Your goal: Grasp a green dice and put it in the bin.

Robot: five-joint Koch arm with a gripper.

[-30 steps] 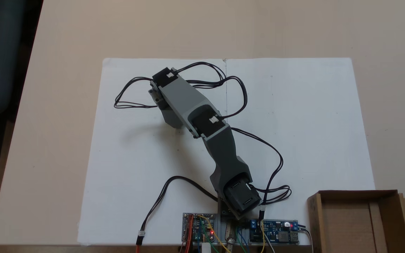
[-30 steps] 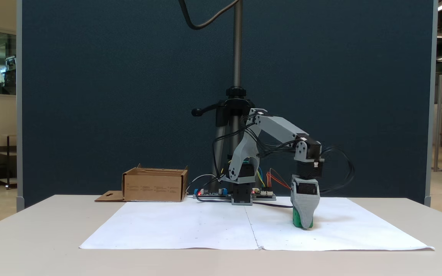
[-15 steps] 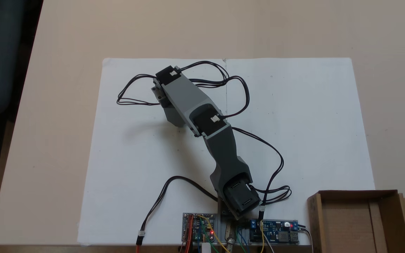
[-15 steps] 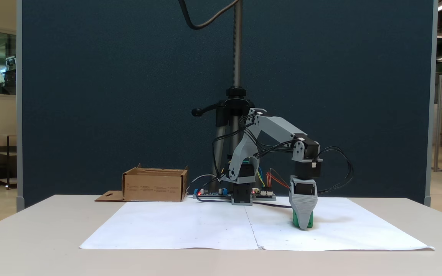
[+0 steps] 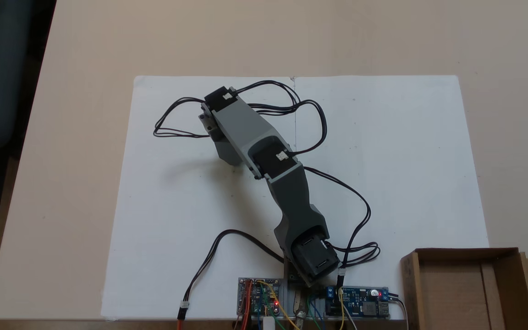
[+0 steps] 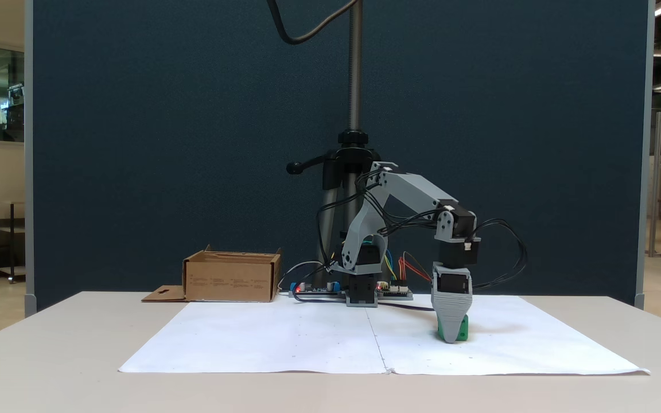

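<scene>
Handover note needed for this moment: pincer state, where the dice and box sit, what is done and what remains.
Pincer: lowered to the white paper, right at the green dice; one jaw hides the other, so open or shut cannot be told.
Dice: low at the paper, half hidden behind the pincer.
Cardboard box: on the table beside the arm's base, with no dice seen in it.
Done: approach to the dice.
Left: confirm grip, lift, carry to the box, release.

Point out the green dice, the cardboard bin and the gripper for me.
green dice [image 6: 463, 331]: side-on fixed view, its green face right of the gripper tip.
bin [image 5: 452, 288]: top-down fixed view, its bare floor.
gripper [image 6: 451, 335]: side-on fixed view, its lower tip by the dice.
</scene>
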